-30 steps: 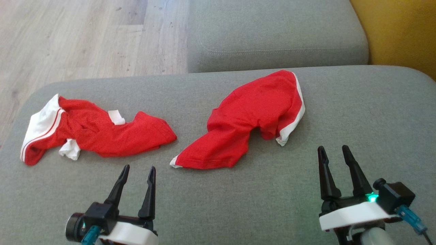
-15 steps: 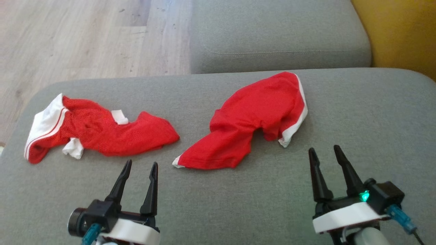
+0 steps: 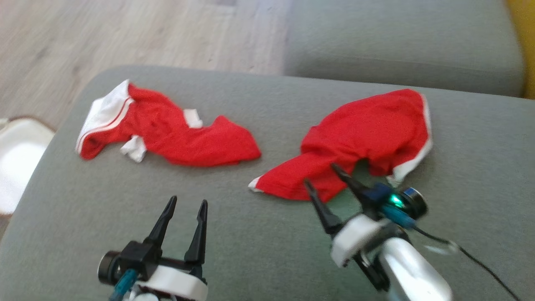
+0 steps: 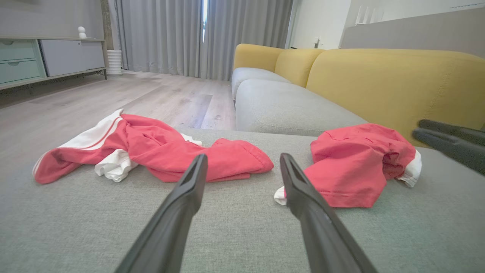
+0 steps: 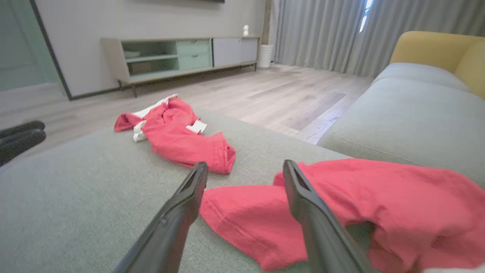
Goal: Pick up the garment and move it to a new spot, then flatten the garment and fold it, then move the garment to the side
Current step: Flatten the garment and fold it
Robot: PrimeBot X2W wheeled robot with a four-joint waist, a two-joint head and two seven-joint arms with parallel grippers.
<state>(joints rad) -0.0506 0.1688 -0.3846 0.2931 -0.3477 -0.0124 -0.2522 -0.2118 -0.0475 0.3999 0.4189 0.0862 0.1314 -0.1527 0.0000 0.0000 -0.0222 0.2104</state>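
Support: a grey sofa cushion [image 3: 267,251] carries 2 garments; a 2nd grey cushion [image 3: 397,37] lies beyond its far edge, and wood floor [image 3: 125,33] shows past its far left corner.
Right garment [image 3: 368,133]: red with white trim, crumpled, in the far right part of the cushion. A white band runs down its right side. 1 flap reaches toward the cushion's middle and ends in a white-tipped corner.
Left garment [image 3: 179,133]: red, with a white waistband bearing a thin red stripe and 2 small white pieces. It lies bunched lengthwise near the far left corner, apart from the right garment, with bare cushion between them.
Right tool [image 3: 321,174]: jaws spread wide, holding nothing. It is tilted toward the left, its tips over the near hem of the right garment's flap. In the right wrist view the 2 fingers stand to either side of that flap. Whether they touch the cloth cannot be told.
Left tool [image 3: 189,200]: jaws spread wide, holding nothing, over bare cushion toward the near edge, clear of both garments.
Surroundings: yellow backrest [image 4: 379,76], grey curtains [image 4: 170,34], a low sideboard [image 5: 170,57]. A blurred white object [image 3: 16,159] sits off the cushion's left edge.
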